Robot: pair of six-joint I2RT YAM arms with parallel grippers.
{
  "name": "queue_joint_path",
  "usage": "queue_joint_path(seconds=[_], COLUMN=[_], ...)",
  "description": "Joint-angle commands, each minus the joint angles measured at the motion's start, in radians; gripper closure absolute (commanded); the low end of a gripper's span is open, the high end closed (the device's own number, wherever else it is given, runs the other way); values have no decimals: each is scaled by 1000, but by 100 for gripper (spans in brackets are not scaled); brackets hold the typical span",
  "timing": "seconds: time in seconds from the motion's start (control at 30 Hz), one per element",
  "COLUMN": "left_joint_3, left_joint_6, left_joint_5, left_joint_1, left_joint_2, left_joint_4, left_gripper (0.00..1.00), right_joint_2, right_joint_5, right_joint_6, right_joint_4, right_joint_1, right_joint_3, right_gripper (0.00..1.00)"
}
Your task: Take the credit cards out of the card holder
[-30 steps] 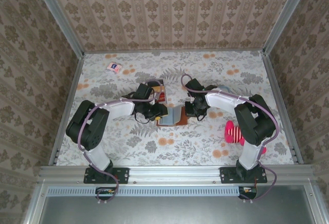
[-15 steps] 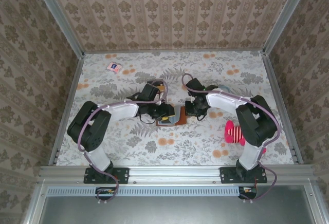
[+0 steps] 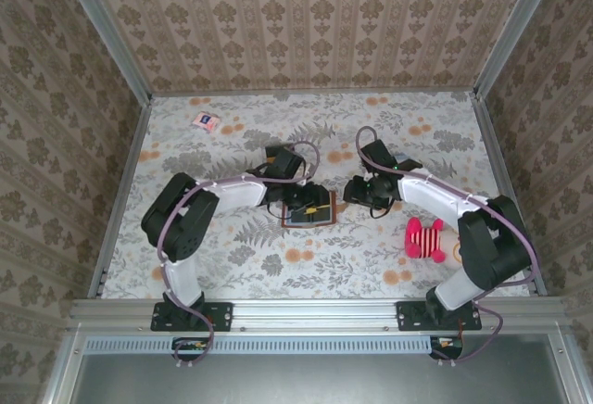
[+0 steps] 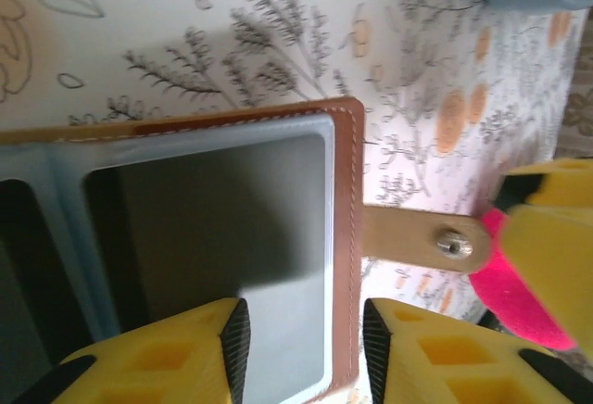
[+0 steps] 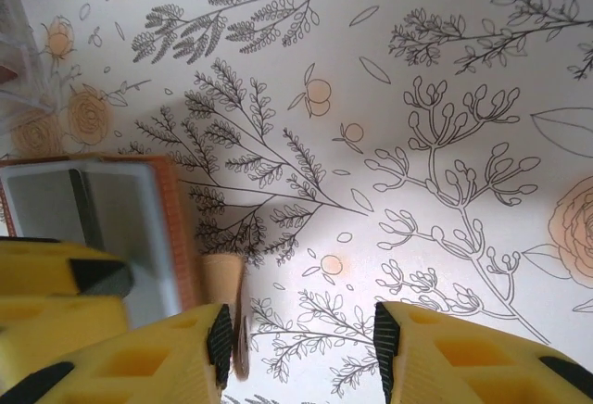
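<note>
The card holder (image 4: pixel 213 219) is brown with a grey-blue inside; the white table (image 3: pixel 371 126) is patterned with grey leaves and orange flowers.

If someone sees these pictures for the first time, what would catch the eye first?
The open brown card holder in the middle of the table, with the left gripper over it. Then the bright pink striped toy lying toward the right side.

Left hand (image 3: pixel 306 203) over the card holder (image 3: pixel 322 213) (right hand (image 3: pixel 356 191) just beside).
</note>
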Motion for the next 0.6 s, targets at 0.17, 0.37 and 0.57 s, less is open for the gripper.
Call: queue_joint_path(seconds=[0.17,0.37,0.57], left_joint_3=[34,33,13], left_joint_6=[0,1,-22], left_joint_5=[-57,-92,-209], left_joint_1=[-21,-23,-25], left_joint_2=[17,-50,-102], left_joint_4=[-50,-77,-119], left_gripper=[69,73,80], right_joint_2=[-56,-29,47], right_joint_5=[-53,-105,-124], right_joint_6=[7,-1,-2], right_joint_4=[25,14,-4], right_joint_1=[-3,6,48], right_joint_3=[23,98,176], right_gripper=[54,64,75])
